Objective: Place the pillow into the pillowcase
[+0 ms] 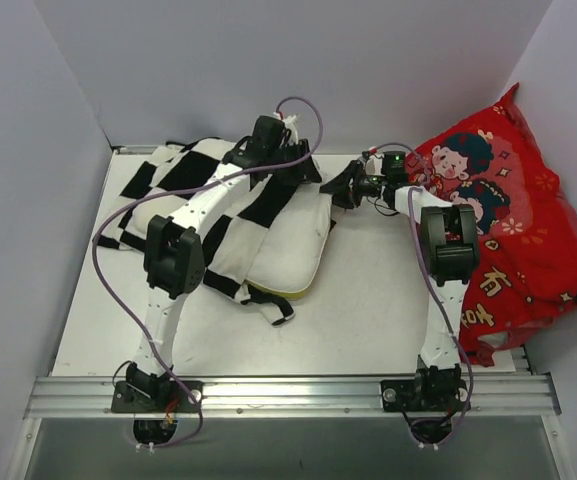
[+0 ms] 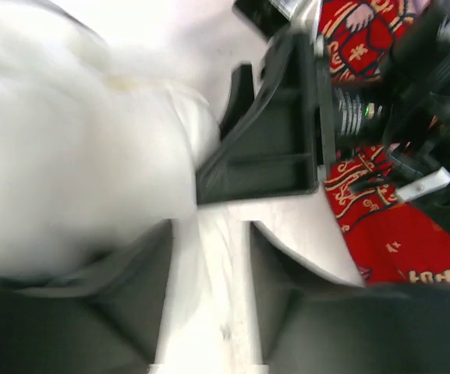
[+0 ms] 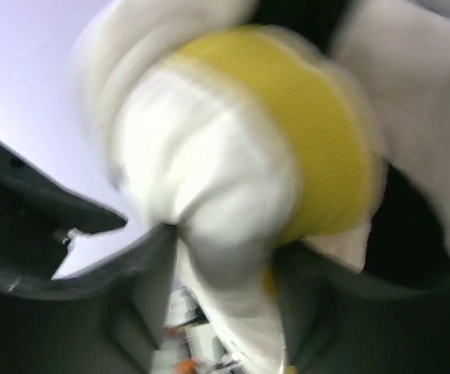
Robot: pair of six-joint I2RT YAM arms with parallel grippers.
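The cream-white pillow (image 1: 290,248) lies mid-table, its left and far parts under the black and white checkerboard pillowcase (image 1: 193,175). My left gripper (image 1: 308,168) is at the pillow's far right corner. In the left wrist view it (image 2: 209,226) stands open, with wrinkled white cloth showing in the gap and the pillow (image 2: 76,156) bulging at the left. My right gripper (image 1: 340,188) meets that corner from the right. In the right wrist view it (image 3: 226,241) is open around the pillow (image 3: 209,148) corner, whose yellow band (image 3: 310,132) bulges above the fingers.
A large red cartoon-printed cushion (image 1: 518,230) leans against the right wall, close behind the right arm, and shows in the left wrist view (image 2: 396,241). White walls enclose the table on three sides. A metal rail (image 1: 288,392) runs along the near edge.
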